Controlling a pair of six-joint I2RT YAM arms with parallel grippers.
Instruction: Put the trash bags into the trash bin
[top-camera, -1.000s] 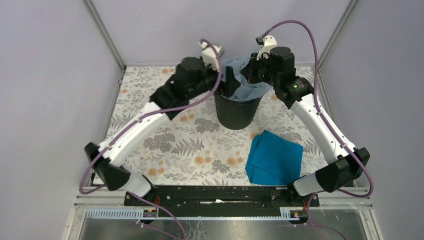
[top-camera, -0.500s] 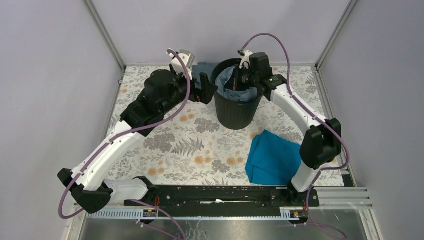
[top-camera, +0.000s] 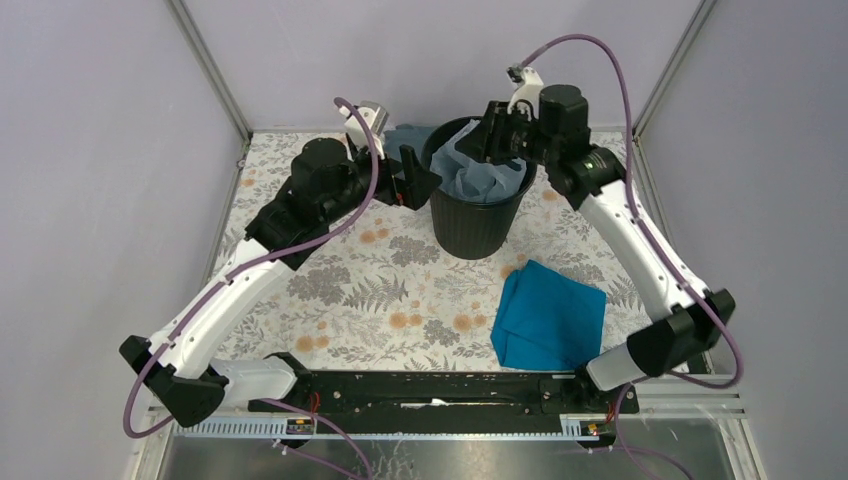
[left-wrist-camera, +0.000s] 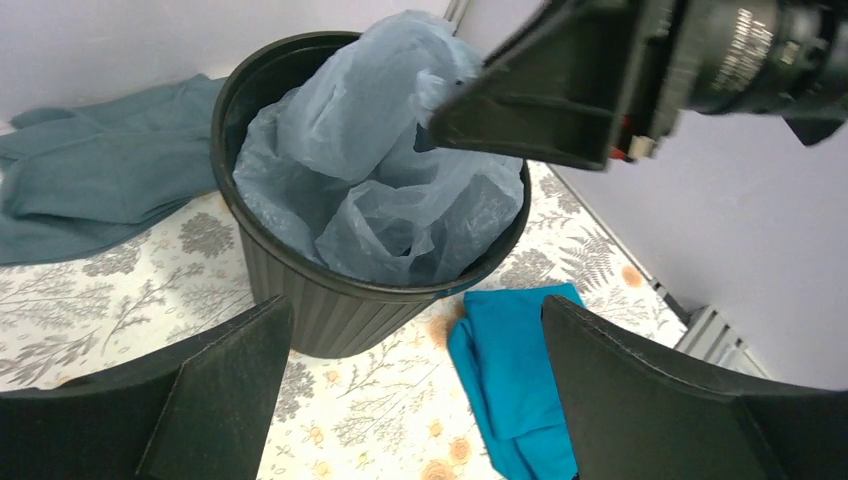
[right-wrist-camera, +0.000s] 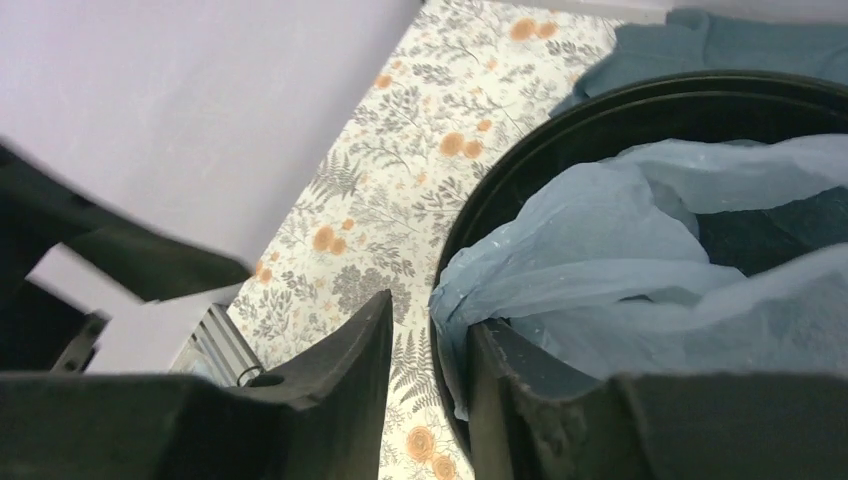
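**Right gripper releasing bag at bin mouth; left gripper open alongside**

The right gripper sits above the far-right rim of the trash bin. Its fingers are still close together but opening, and a fold of the trash bag lies loose at their tips. In the left wrist view the film rises in a peak to this gripper. Below the tips, the rest of the pale blue bag lies crumpled inside the bin's mouth. One edge laps over the rim on the side nearest the right gripper.

The left gripper has its fingers spread wide and holds nothing. It is high beside the bin's left wall, pointing at it and not touching. The bin and bag lie directly ahead between its fingers.

A grey-blue cloth lies flat on the table beyond the left gripper, at the bin's far-left side. A bright teal cloth lies folded well apart from both grippers, past the bin's near-right side. The table carries a floral covering.
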